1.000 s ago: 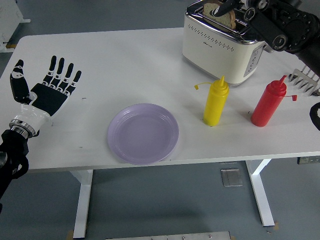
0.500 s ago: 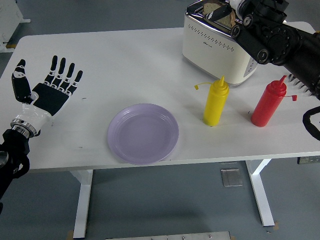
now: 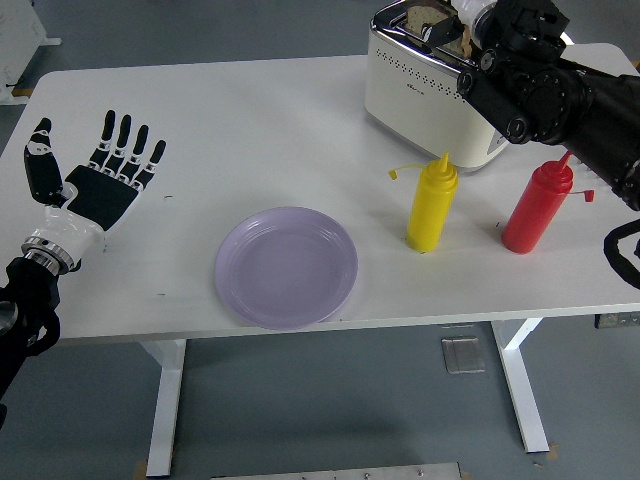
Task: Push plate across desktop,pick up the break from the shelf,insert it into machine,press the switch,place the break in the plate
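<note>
the bread (image 3: 432, 18) stands on edge in the toaster (image 3: 440, 85) slot at the far right, long axis along the slot. the right robot hand (image 3: 478, 22) hangs over it, fingers hidden; grip unclear. next comes lifting the bread out. the left robot hand (image 3: 95, 180) rests spread, near left; the plate (image 3: 286, 266) waits, near middle.

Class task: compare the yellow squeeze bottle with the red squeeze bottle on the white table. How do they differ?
The yellow plastic squeeze bottle stands left, nearer the lilac round plate; the red plastic squeeze bottle stands right, under the robot's black arm. Their colours differ. Both are upright, with pointed nozzles and dangling caps.
</note>
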### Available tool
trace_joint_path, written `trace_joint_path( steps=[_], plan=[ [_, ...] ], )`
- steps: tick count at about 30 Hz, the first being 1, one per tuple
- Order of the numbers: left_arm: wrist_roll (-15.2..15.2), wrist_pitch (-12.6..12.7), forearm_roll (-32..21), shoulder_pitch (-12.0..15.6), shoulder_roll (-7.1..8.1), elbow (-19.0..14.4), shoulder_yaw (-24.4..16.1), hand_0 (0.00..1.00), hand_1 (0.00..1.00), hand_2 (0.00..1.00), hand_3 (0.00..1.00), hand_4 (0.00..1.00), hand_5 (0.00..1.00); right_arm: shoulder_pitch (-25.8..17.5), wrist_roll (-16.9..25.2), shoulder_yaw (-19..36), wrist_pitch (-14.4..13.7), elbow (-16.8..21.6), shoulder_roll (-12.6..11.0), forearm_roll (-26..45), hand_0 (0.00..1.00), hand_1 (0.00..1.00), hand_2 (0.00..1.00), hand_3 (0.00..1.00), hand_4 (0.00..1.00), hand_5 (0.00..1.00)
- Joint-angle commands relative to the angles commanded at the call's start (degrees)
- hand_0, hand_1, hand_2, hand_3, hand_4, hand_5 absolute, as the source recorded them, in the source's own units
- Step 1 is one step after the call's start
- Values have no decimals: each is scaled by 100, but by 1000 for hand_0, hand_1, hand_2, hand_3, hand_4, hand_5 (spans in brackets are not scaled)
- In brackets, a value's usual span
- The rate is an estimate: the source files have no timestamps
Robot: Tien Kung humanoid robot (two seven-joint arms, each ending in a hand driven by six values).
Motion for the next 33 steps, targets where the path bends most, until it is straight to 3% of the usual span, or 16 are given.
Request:
trace_joint_path(
  steps=[1,12,13,18,19,33],
  plan=[
    [-1,1,0,0,-1,-1,-1,775,676,630,660,796,998,-9,1,-15,-4,-1,3,-12,434,607,619,683,426,93],
    [-9,12,-2,8,-6,-13,-14,778,685,640,657,796,998,-32,-35,-127,-90,109,-28,11,413,588,566,644,385,43],
    [-9,13,-2,10,-7,-12,-18,784,700,657,663,798,998,-32,-46,-136,-98,129,-33,27,394,567,507,537,333,4],
    [-8,15,-1,27,-12,-12,-34,784,700,657,663,798,998,-45,-90,-150,-176,193,-43,32,394,567,507,537,333,4],
    [-8,15,-1,30,-14,-12,-37,794,728,686,676,801,998,-48,-97,-146,-191,202,-46,29,366,535,487,475,282,2],
    [2,9,1,68,-33,-17,-76,816,774,738,725,802,998,-56,-199,585,-467,469,-268,-447,335,502,472,451,332,2]
  ],
)
